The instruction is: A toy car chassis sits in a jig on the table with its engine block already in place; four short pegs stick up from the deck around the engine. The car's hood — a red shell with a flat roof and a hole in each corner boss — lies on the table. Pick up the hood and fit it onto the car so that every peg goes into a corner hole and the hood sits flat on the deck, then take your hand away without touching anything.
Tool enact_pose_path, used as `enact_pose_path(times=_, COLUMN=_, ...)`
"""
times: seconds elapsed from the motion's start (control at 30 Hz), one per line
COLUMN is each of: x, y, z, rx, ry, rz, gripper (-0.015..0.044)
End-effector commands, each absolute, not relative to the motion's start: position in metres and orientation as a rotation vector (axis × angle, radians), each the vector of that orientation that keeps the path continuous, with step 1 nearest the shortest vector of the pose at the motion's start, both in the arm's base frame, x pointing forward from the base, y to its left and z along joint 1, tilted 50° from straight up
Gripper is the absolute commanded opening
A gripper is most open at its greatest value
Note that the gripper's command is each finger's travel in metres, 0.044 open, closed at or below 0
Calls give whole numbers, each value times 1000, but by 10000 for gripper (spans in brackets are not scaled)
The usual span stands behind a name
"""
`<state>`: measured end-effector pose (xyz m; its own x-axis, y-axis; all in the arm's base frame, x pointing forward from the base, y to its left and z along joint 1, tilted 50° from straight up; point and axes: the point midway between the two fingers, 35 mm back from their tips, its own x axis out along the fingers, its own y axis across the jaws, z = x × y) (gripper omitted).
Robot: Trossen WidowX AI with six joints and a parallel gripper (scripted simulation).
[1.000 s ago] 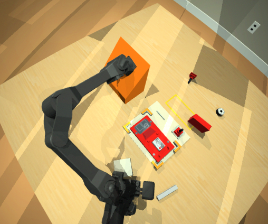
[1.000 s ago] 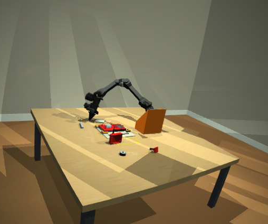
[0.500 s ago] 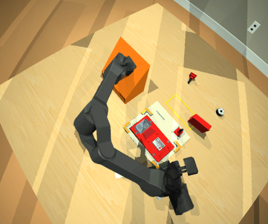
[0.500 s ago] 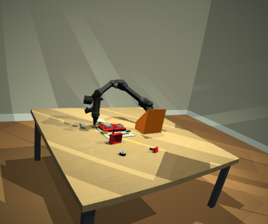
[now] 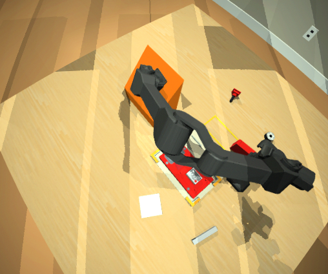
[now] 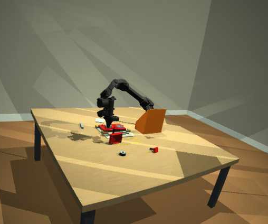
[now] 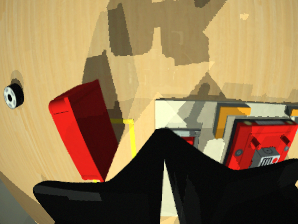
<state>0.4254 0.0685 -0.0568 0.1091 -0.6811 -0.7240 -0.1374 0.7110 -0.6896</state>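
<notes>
The hood (image 5: 242, 148) lies on the worktop (image 5: 79, 136) just beside the jig (image 5: 193, 201), at one corner of a yellow outlined square (image 5: 222, 124). In the exterior view the hood (image 6: 115, 138) appears to stand on one side, resting at the near edge of the jig. The wrist view shows it as a tilted red slab (image 7: 83, 129) beside a yellow line, apart from the gripper's fingers.

The car chassis (image 5: 188, 176) sits in the jig, its red deck facing up with the grey engine block (image 5: 194, 176) in place. The pegs are too small to make out.

The gripper (image 7: 166, 183) is pressed together with nothing between its fingers; in the wrist view only a thin sliver separates the two dark fingers. It hangs over the jig's edge, near the hood but not touching it. In the exterior view the gripper (image 6: 108, 124) points downward above the chassis.

The arm (image 5: 169, 126) reaches from an orange base block (image 5: 172, 84) across the jig, hiding part of the chassis in the top view.

Elsewhere on the worktop, all well apart from the jig:
- a white square card (image 5: 150, 205)
- a grey bar (image 5: 204, 235)
- a small red-headed part (image 5: 235, 94)
- a small ring-shaped part (image 5: 269, 136)
</notes>
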Motion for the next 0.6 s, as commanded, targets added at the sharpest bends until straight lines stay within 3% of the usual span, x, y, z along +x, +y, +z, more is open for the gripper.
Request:
enact_pose_path(times=0.0, x=406, y=100, z=-78, rx=-896, ry=1432, rz=-448, gripper=0)
enact_pose_path(times=0.57, x=411, y=67, z=-108, rx=-905, ry=1431, rz=-448, gripper=0)
